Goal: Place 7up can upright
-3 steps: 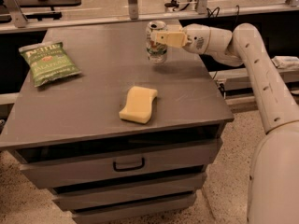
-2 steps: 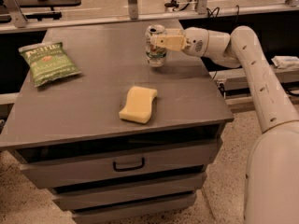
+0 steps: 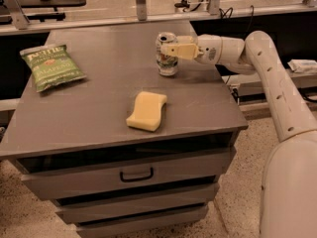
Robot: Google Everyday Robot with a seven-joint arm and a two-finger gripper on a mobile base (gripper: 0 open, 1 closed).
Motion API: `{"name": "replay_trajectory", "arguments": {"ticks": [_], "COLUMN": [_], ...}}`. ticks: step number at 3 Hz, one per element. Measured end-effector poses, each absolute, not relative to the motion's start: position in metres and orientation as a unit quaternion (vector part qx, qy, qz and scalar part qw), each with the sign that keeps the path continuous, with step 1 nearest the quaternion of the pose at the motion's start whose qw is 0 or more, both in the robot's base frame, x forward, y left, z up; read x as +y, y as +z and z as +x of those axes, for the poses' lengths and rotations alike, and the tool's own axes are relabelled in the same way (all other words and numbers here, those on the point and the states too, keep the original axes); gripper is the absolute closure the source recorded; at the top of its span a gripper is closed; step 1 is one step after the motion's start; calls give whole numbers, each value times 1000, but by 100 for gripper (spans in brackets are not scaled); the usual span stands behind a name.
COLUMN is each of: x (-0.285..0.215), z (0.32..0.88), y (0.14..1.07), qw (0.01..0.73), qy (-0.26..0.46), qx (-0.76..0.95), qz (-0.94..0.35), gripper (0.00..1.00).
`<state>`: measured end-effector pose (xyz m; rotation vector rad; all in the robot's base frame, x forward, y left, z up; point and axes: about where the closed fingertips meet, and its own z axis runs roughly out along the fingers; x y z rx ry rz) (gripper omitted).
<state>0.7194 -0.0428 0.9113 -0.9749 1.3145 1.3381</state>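
Note:
The 7up can point(image 3: 167, 58), silvery-white with green markings and a silver top, stands upright at the back right of the grey table point(image 3: 99, 108), its base on or just at the surface. My gripper point(image 3: 171, 49) reaches in from the right. Its pale yellow fingers point(image 3: 176, 50) are opening around the can's upper half. The white arm point(image 3: 267, 73) stretches in from the lower right.
A green chip bag point(image 3: 52, 66) lies at the table's left. A yellow sponge point(image 3: 147, 110) lies near the front middle. The table has drawers below point(image 3: 136, 175). Rails and a shelf run behind the table's far edge.
The gripper has carried the can slightly down and to the right, bringing its base to the tabletop. The can stays upright between the fingers.

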Motion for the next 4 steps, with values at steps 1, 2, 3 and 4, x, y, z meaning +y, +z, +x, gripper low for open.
{"name": "replay_trajectory", "arguments": {"ticks": [1, 2, 3, 4], "x": [-54, -82, -151, -212], "z": [714, 702, 684, 672], "y": [898, 895, 922, 952], "qw": [483, 483, 516, 570], "qy": [545, 509, 412, 352], "qx": [557, 579, 599, 599], "qz": [-400, -416, -453, -439], "gripper": [0, 0, 0, 0]}}
